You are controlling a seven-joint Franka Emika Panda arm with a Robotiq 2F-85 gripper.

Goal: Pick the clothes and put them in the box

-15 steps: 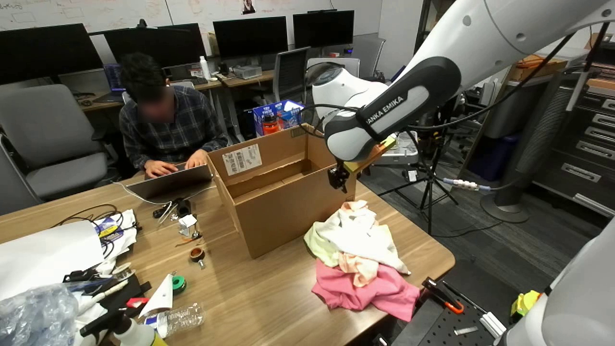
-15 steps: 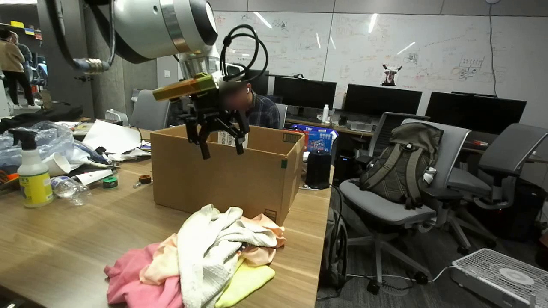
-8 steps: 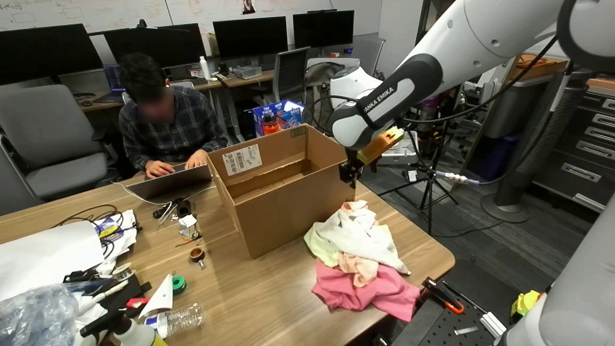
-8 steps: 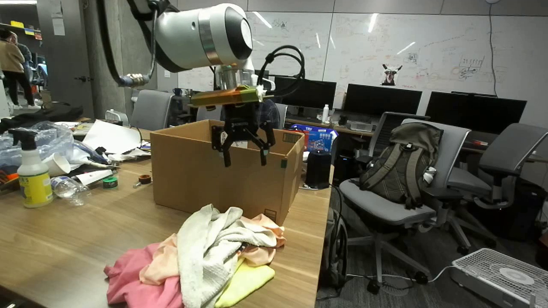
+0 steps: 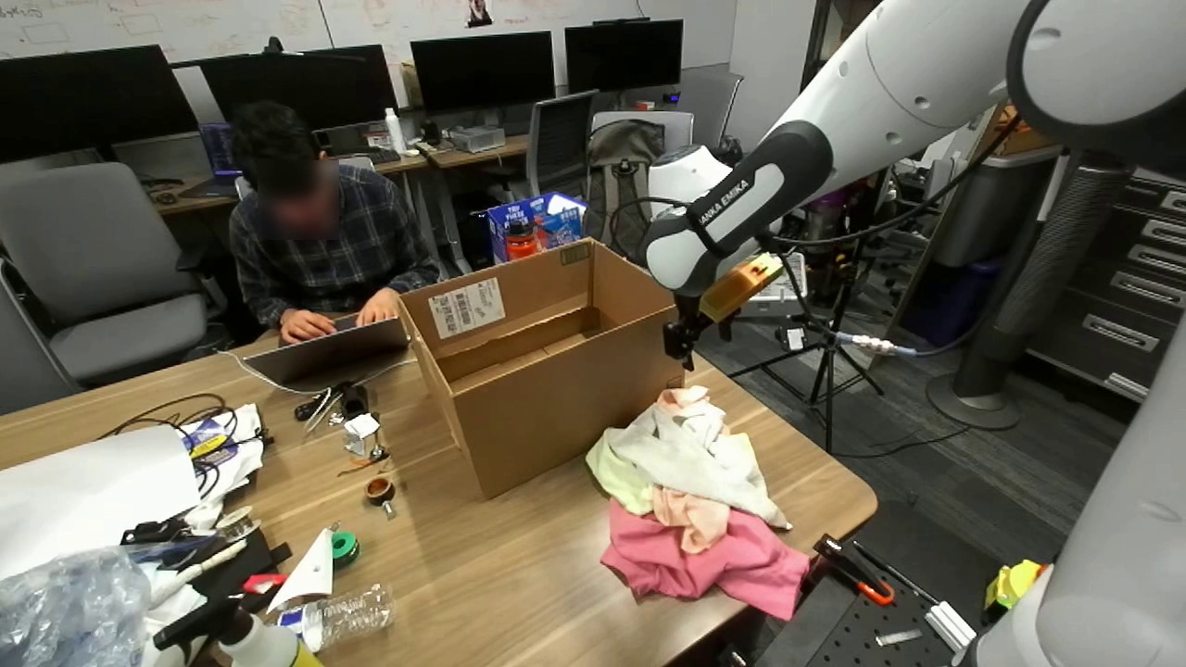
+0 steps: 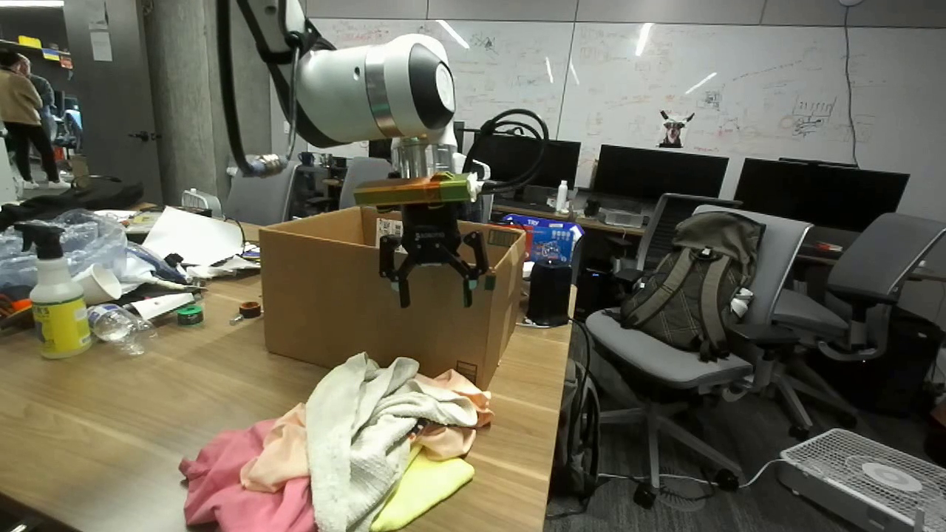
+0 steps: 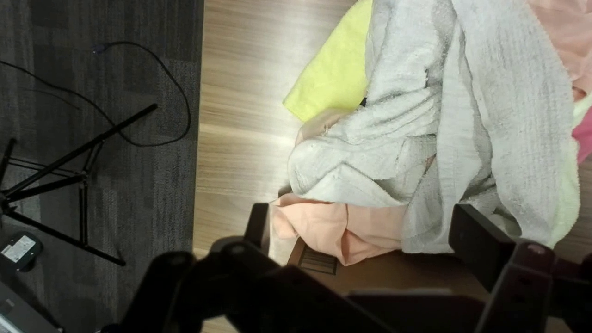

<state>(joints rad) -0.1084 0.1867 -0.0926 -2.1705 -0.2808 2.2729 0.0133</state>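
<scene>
Several clothes (image 6: 362, 436) are piled on the desk (image 6: 185, 391) beside the box (image 6: 332, 310); higher than them, the hand (image 6: 436, 295) is held with fingers (image 6: 404, 292) widely parted.

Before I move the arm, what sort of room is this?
Likely a shared office or robotics lab: a row of black flat-screen monitors, a wide, scribbled-on whiteboard and a grey wheeled office chair suggest it.

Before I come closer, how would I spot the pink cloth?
On the wooden table, find the big cardboard box. Beside it lies a pile of clothes. The pink cloth forms the end farthest from the box, the only deep pink among white, peach and yellow folds.
</scene>
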